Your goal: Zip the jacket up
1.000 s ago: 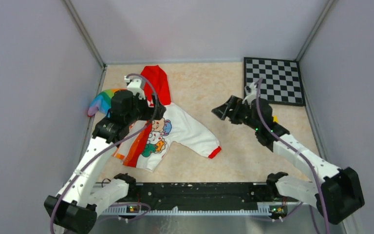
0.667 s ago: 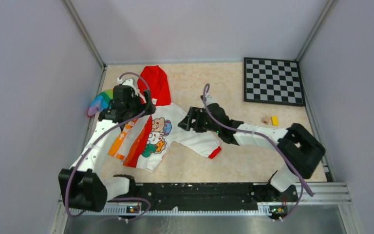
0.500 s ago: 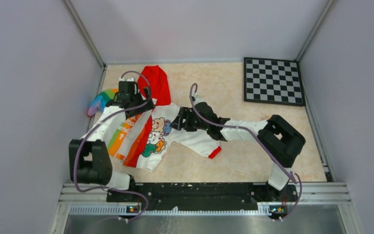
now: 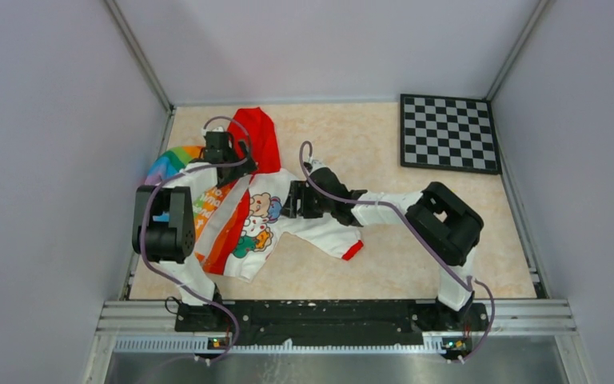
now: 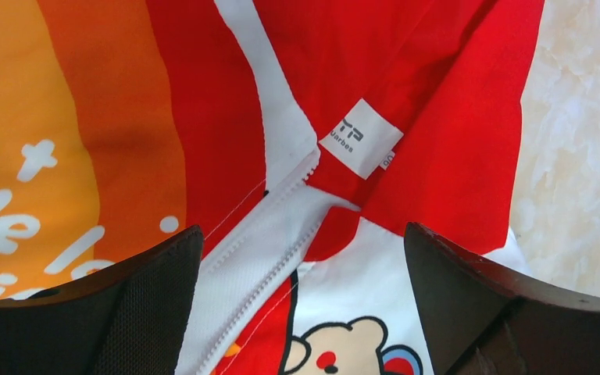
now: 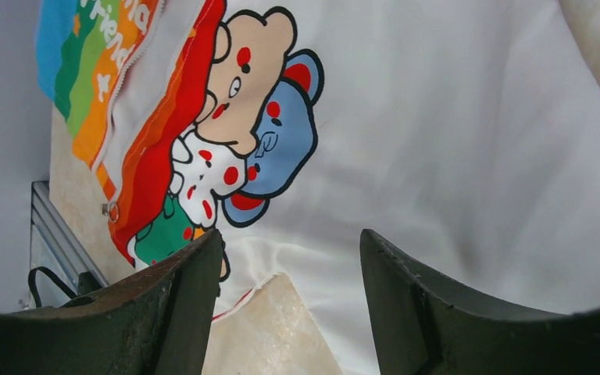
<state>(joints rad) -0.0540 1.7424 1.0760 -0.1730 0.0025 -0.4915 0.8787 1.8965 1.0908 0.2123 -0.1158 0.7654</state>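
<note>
Jacket (image 4: 257, 224) unzipped on beige marbled tabletop (image 4: 384, 264), grey walls (image 4: 48, 120), checkerboard (image 4: 448, 133) in corner

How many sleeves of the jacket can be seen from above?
2. The rainbow sleeve lies beside the left wall; the white sleeve with a red cuff points right.

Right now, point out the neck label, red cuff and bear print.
neck label (image 5: 359, 138): left wrist view, middle of tag.
red cuff (image 4: 352, 250): top external view, sleeve end.
bear print (image 6: 242, 86): right wrist view, bear's face.
</note>
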